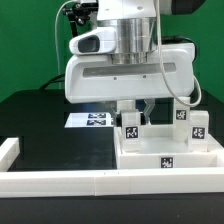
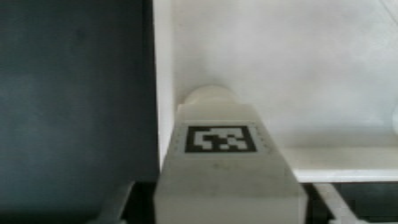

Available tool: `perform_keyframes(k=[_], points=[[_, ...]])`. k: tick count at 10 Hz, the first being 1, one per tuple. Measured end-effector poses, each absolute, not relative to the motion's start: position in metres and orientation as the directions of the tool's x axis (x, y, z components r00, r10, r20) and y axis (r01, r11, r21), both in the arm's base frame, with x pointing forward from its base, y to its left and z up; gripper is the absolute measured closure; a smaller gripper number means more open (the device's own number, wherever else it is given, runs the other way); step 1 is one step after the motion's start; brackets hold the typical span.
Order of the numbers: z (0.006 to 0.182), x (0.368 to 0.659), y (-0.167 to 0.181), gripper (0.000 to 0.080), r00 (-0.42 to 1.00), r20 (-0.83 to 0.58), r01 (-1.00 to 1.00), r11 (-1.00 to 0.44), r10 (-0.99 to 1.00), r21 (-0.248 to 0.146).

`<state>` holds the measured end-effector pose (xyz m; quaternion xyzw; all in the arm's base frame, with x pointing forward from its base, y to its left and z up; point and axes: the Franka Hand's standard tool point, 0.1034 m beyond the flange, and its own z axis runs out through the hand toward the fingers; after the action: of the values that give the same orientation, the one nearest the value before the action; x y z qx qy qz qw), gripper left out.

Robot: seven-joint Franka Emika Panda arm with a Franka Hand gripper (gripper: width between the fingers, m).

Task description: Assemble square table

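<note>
Fingers (image 1: 133,112) pinching a tagged leg (image 2: 219,140) on the square slab (image 1: 150,156), three legs nearby, border bars (image 1: 60,182) in front

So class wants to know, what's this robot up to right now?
The robot arm's gripper is down over the square tabletop, its fingers on either side of one tagged white leg. Whether it has a firm grip yet is unclear. Other tagged legs stand on the tabletop, and the marker board lies behind.

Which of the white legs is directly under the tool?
The leg farthest toward the exterior view's left, standing on the tabletop under the tool; two other legs stand farther right.
</note>
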<state>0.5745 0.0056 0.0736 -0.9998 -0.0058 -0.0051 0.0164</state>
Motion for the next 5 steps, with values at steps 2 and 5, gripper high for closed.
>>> perform_keyframes(k=[2,5], points=[[0.0736,0.5744,0.0056,0.0511,1.0,0.009,-0.026,-0.999,-0.026,-0.033],[0.0727,0.5731,0.0051,0.0509,0.922,0.005,-0.388,-0.92,-0.388,-0.05]])
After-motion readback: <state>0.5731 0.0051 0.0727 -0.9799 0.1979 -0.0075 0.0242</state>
